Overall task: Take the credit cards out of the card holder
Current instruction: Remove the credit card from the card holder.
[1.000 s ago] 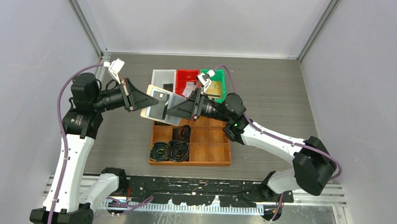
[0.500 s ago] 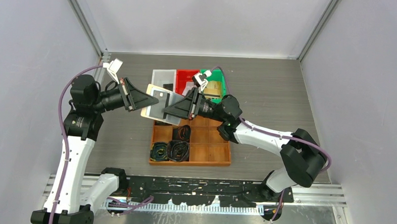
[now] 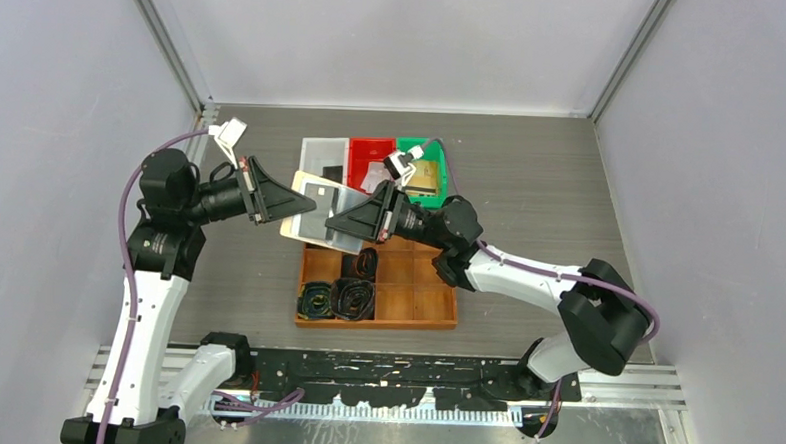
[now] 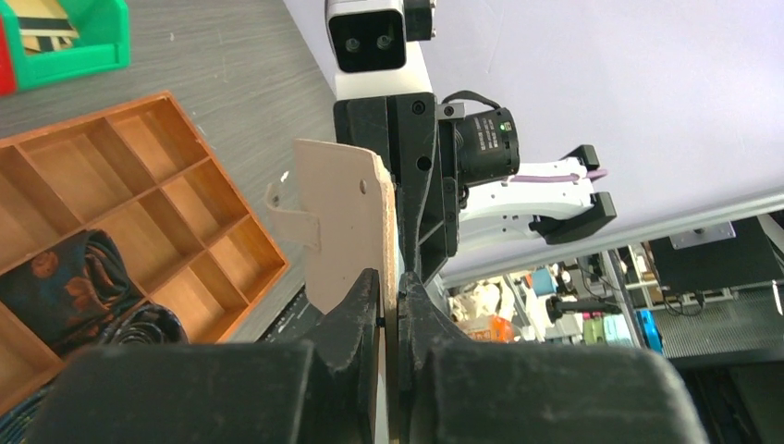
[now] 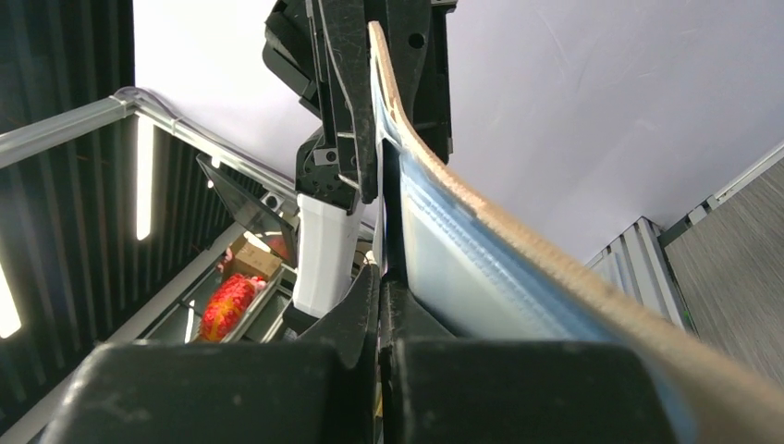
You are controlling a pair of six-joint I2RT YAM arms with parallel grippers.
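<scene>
The tan card holder (image 3: 307, 216) hangs open in the air above the table, its pale blue inner pockets (image 5: 462, 277) facing my right arm. My left gripper (image 3: 278, 201) is shut on the holder's left edge; in the left wrist view the tan cover (image 4: 342, 222) stands up from between the jaws (image 4: 388, 298). My right gripper (image 3: 331, 222) has closed at the holder's lower right. In the right wrist view its fingers (image 5: 381, 277) are pressed together on a thin dark credit card edge (image 5: 390, 213) lying against the pockets. Another dark card (image 3: 320, 190) shows in an upper pocket.
Behind the holder stand a white bin (image 3: 322, 151), a red bin (image 3: 370, 153) and a green bin (image 3: 430, 189) with gold cards (image 3: 423, 173) in it. A wooden divided tray (image 3: 411, 288) below holds dark coiled belts (image 3: 341, 298).
My right gripper has barely moved and its jaws have gone from open to shut. The left gripper keeps hold of the holder, barely moved.
</scene>
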